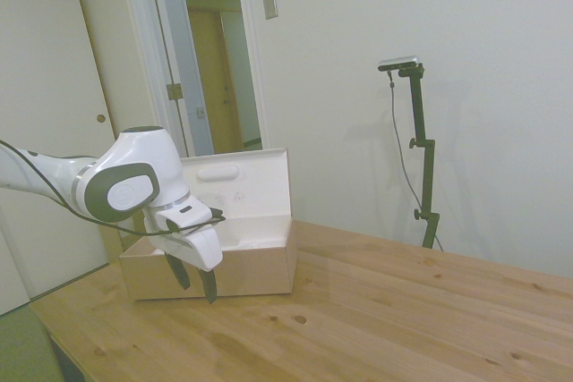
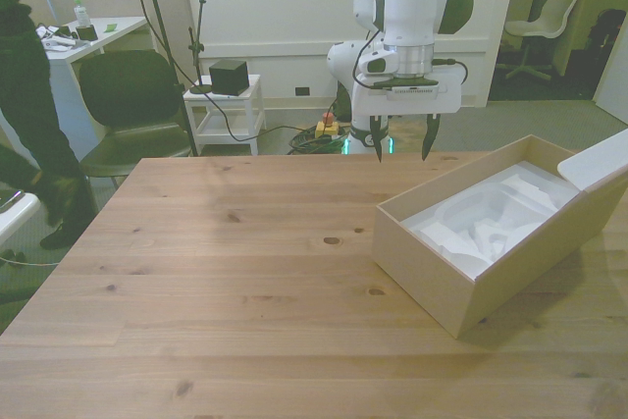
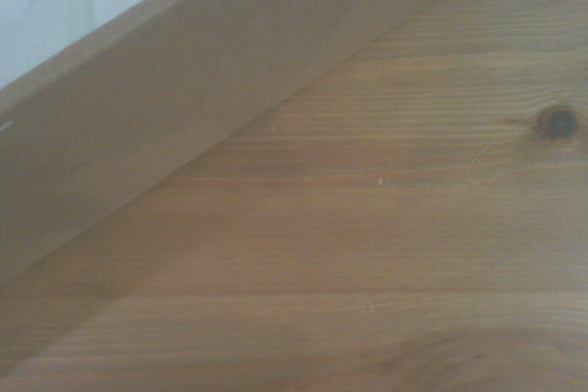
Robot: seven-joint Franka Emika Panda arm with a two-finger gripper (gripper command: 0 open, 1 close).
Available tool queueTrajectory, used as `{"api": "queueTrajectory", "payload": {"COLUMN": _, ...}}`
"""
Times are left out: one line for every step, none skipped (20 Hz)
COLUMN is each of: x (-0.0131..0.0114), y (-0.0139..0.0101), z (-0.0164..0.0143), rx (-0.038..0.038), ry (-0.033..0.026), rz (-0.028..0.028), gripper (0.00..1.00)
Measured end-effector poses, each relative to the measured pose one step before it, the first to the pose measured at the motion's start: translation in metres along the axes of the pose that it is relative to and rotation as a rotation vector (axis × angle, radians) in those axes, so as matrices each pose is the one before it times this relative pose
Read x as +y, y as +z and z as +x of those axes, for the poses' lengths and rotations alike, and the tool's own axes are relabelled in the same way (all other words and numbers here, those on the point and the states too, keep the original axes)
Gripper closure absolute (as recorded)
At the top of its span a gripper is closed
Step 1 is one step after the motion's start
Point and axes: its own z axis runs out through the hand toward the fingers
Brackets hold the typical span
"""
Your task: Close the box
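Side view, room: pale walls and a door stood behind the wooden table (image 1: 403,310).
Side view, box: the box (image 1: 242,266) sat on the tabletop toward its far-left corner, lid (image 1: 237,183) upright, white inside, oval slot showing.
Side view, gripper: the gripper (image 1: 195,280) hung just in front of the box, dark fingers apart, holding nothing.
Front view, box: it lay angled by the tabletop's right edge, white insert (image 2: 491,223) exposed.
Front view, gripper: spread wide above the far edge, clear of the box.
Front view, background: a person (image 2: 29,95) stood left, beside a chair (image 2: 132,105).
Wrist view: tan box wall (image 3: 184,107) met bare planks; a dark knot (image 3: 558,120) showed.
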Motion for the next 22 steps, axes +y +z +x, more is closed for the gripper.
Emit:
{"api": "queueTrajectory", "payload": {"x": -0.00029, "y": 0.00026, "z": -0.00009, "rx": -0.00013, "ry": -0.00238, "rz": -0.00077, "gripper": 0.00}}
{"api": "queueTrajectory", "payload": {"x": -0.00091, "y": 0.00030, "z": -0.00099, "rx": -0.00088, "ry": -0.00943, "rz": -0.00019, "gripper": 0.00}}
{"api": "queueTrajectory", "payload": {"x": -0.00054, "y": -0.00031, "z": -0.00032, "rx": 0.00036, "ry": -0.00246, "rz": 0.00066, "gripper": 0.00}}
{"api": "queueTrajectory", "payload": {"x": -0.00111, "y": -0.00176, "z": -0.00014, "rx": 0.00270, "ry": -0.00240, "rz": 0.00315, "gripper": 0.00}}
{"api": "queueTrajectory", "payload": {"x": -0.00146, "y": -0.00352, "z": 0.00031, "rx": 0.00476, "ry": -0.00216, "rz": 0.00518, "gripper": 0.00}}
{"api": "queueTrajectory", "payload": {"x": -0.00210, "y": -0.00533, "z": 0.00040, "rx": 0.00636, "ry": -0.00343, "rz": 0.00697, "gripper": 0.00}}
{"api": "queueTrajectory", "payload": {"x": -0.00241, "y": -0.00627, "z": 0.00008, "rx": 0.00730, "ry": -0.00498, "rz": 0.00745, "gripper": 0.00}}
{"api": "queueTrajectory", "payload": {"x": -0.00282, "y": -0.00700, "z": -0.00023, "rx": 0.00615, "ry": -0.00568, "rz": 0.00605, "gripper": 0.00}}
{"api": "queueTrajectory", "payload": {"x": -0.00332, "y": -0.00797, "z": -0.00031, "rx": 0.00678, "ry": -0.00589, "rz": 0.00663, "gripper": 0.00}}
{"api": "queueTrajectory", "payload": {"x": -0.00413, "y": -0.00824, "z": -0.00056, "rx": 0.00763, "ry": -0.00743, "rz": 0.00759, "gripper": 0.00}}
{"api": "queueTrajectory", "payload": {"x": -0.00513, "y": -0.00824, "z": -0.00064, "rx": 0.00860, "ry": -0.00923, "rz": 0.00847, "gripper": 0.00}}
{"api": "queueTrajectory", "payload": {"x": -0.00600, "y": -0.00880, "z": -0.00038, "rx": 0.01105, "ry": -0.01016, "rz": 0.00940, "gripper": 0.00}}
{"api": "queueTrajectory", "payload": {"x": -0.00664, "y": -0.00911, "z": -0.00050, "rx": 0.01060, "ry": -0.01085, "rz": 0.00778, "gripper": 0.00}}
{"api": "queueTrajectory", "payload": {"x": -0.00708, "y": -0.00952, "z": -0.00044, "rx": 0.01133, "ry": -0.01058, "rz": 0.00880, "gripper": 0.00}}
{"api": "queueTrajectory", "payload": {"x": -0.00721, "y": -0.00985, "z": -0.00042, "rx": 0.01004, "ry": -0.01097, "rz": 0.00699, "gripper": 0.00}}
{"api": "queueTrajectory", "payload": {"x": -0.00792, "y": -0.01058, "z": 0.00027, "rx": 0.01245, "ry": -0.01081, "rz": 0.00852, "gripper": 0.00}}
{"api": "queueTrajectory", "payload": {"x": -0.00771, "y": -0.00991, "z": 0.00068, "rx": 0.01054, "ry": -0.01059, "rz": 0.00620, "gripper": 0.00}}
{"api": "queueTrajectory", "payload": {"x": -0.00846, "y": -0.00927, "z": 0.00069, "rx": 0.01199, "ry": -0.01130, "rz": 0.00454, "gripper": 0.00}}
{"api": "queueTrajectory", "payload": {"x": -0.00932, "y": -0.00776, "z": 0.00099, "rx": 0.01582, "ry": -0.00911, "rz": 0.00070, "gripper": 0.00}}
{"api": "queueTrajectory", "payload": {"x": -0.00921, "y": -0.00586, "z": 0.00118, "rx": 0.01517, "ry": -0.00864, "rz": -0.00085, "gripper": 0.00}}
{"api": "queueTrajectory", "payload": {"x": -0.00944, "y": -0.00393, "z": 0.00112, "rx": 0.01044, "ry": -0.00958, "rz": -0.00373, "gripper": 0.00}}
{"api": "queueTrajectory", "payload": {"x": -0.00969, "y": -0.00331, "z": 0.00166, "rx": 0.01434, "ry": -0.01098, "rz": -0.00676, "gripper": 0.00}}
